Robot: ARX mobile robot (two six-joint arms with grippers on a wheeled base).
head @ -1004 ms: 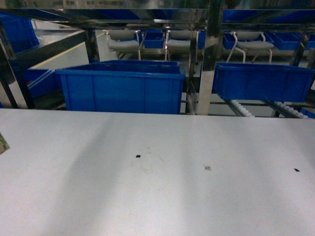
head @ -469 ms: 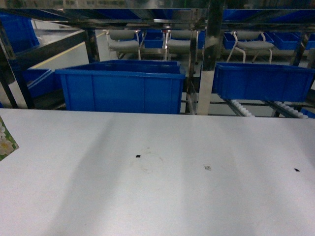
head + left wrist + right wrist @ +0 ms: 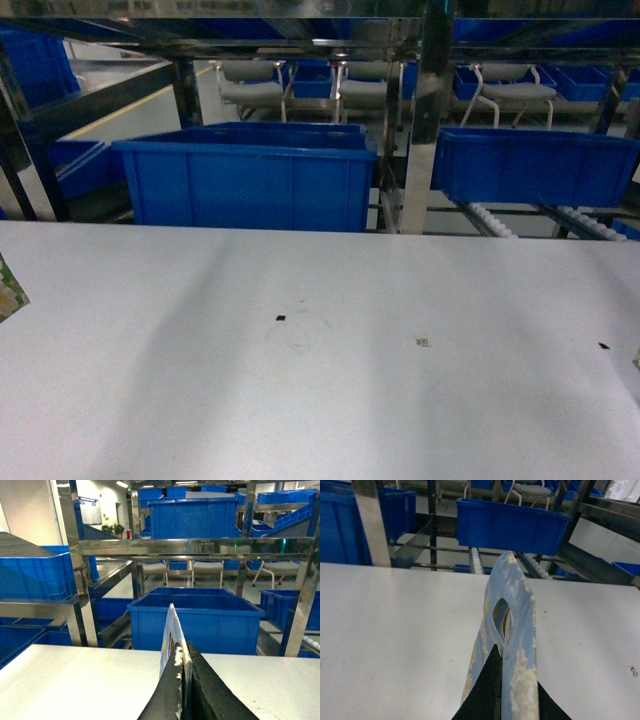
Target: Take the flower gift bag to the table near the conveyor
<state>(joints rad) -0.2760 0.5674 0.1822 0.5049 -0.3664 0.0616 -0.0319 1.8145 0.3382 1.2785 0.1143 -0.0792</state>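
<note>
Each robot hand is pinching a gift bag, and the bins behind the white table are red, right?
Not quite: the bins are blue, as the head view shows. The rest holds: the left hand pinches a bag, the right hand another bag, over the white table.

A wide white table (image 3: 320, 400) fills the foreground. A few tiny dark specks (image 3: 281, 318) lie on its top.
</note>
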